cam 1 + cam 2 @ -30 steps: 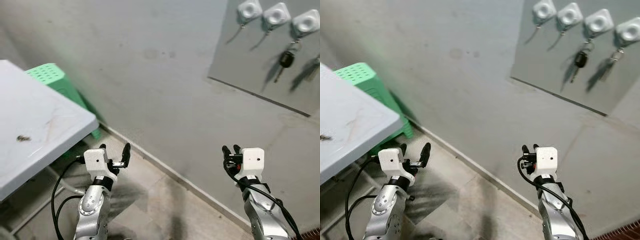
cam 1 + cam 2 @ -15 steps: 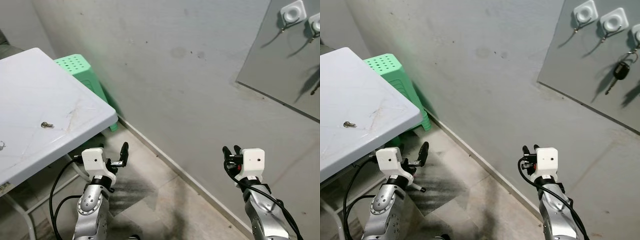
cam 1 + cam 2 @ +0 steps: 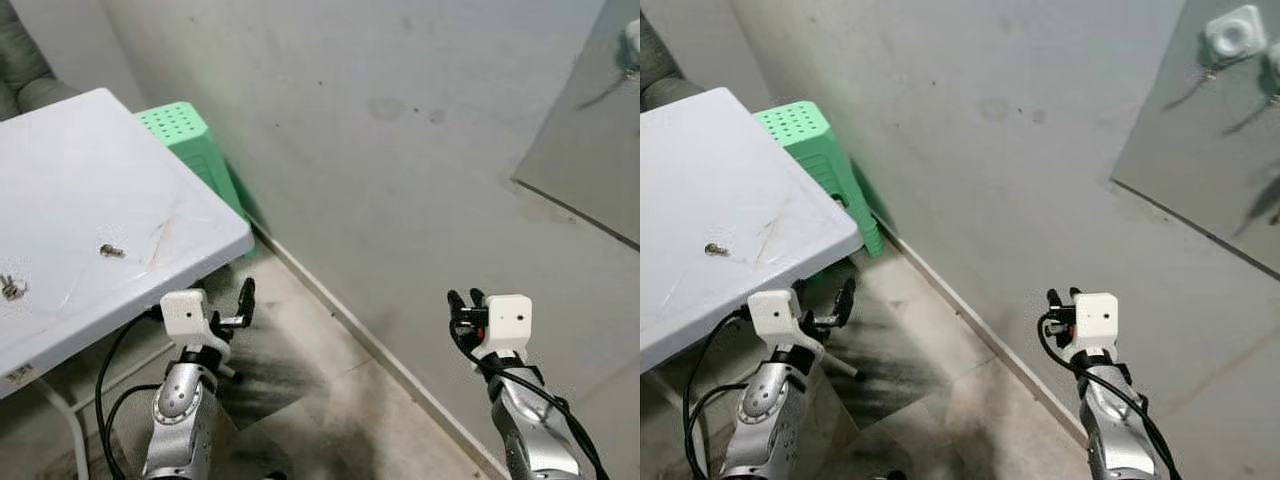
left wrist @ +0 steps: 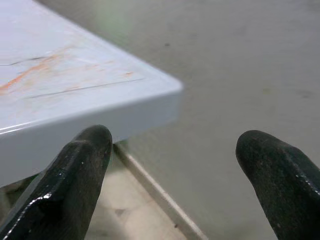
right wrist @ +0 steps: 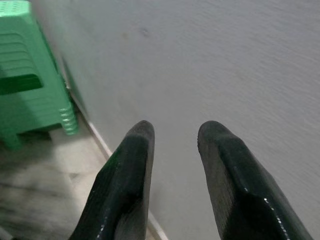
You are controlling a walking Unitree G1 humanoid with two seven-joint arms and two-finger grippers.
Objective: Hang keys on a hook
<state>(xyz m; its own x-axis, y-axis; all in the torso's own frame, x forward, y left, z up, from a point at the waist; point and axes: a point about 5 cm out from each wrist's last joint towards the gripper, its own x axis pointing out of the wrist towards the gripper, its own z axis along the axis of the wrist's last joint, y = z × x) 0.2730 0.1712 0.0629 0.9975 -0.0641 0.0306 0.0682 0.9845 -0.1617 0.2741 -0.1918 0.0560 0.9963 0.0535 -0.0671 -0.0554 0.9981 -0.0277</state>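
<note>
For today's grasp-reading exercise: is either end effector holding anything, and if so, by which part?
Nothing is held. The left end effector is open on empty air near the table corner; the right end effector has nothing between its fingers, which stand slightly apart.

The two eye views look from the robot's head, forward and steeply down, at a grey wall [image 3: 400,150], the floor [image 3: 330,390] and a white tabletop [image 3: 90,220] at the left. Both share the tabletop corner, a green stool [image 3: 815,150] behind it, and the two arms low in frame. The right eye view also takes in a hook [image 3: 1237,32] on the board high at the right. The left wrist view looks along its pincer [image 4: 175,165], close beside the tabletop corner [image 4: 172,92], facing the wall. The right wrist view looks along its pincer [image 5: 175,135] at the wall, the stool [image 5: 27,70] well off.
</note>
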